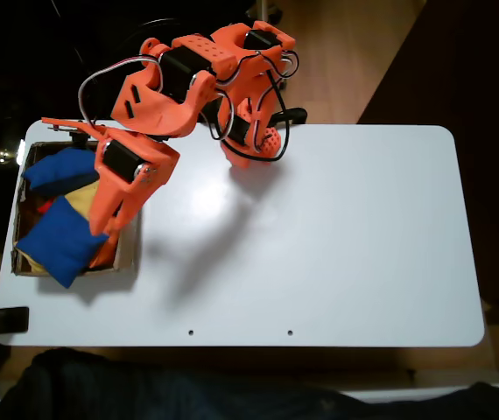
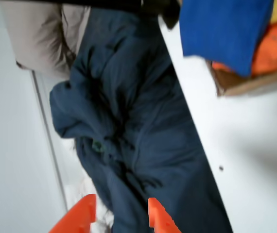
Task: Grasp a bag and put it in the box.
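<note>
Orange fingertips [image 2: 87, 213] parted in wrist view, gripping nothing, dark cloth [image 2: 129, 136] beyond. Gripper [image 1: 109, 229] above box [image 1: 129, 254] at table's [image 1: 319, 245] left end. Bag [image 1: 57, 241] atop pile, overhanging box's near rim.

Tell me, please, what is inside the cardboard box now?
The box holds two blue bags: one overhanging its front edge, another at the back. Yellow and orange bags lie beneath. The gripper covers part, so the floor is hidden.
</note>
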`<state>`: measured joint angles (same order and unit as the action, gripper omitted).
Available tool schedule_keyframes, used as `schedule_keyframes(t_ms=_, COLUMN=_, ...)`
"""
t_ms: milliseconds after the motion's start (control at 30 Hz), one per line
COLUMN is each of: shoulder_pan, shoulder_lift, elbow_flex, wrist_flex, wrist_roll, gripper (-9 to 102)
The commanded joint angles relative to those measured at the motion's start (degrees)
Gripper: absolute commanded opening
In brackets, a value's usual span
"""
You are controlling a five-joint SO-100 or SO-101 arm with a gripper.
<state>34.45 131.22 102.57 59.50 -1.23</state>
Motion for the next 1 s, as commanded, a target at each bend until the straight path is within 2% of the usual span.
schedule_keyframes(t_ms=0, shoulder_pan=-2.2, shoulder_lift=2.9, elbow_flex=0.8, wrist_flex=0.3, wrist_roll=1.6, gripper=16)
schedule_keyframes(t_ms=167, shoulder_pan=-6.0, shoulder_lift=6.1, elbow_flex=3.7, wrist_flex=0.3, wrist_roll=3.5, gripper=9)
schedule_keyframes(t_ms=233, shoulder_pan=-7.9, shoulder_lift=7.4, elbow_flex=4.9, wrist_flex=0.1, wrist_roll=3.3, gripper=0)
schedule_keyframes(t_ms=967, shoulder_pan=-27.2, shoulder_lift=29.1, elbow_flex=30.2, wrist_flex=-2.2, wrist_roll=8.5, gripper=0)
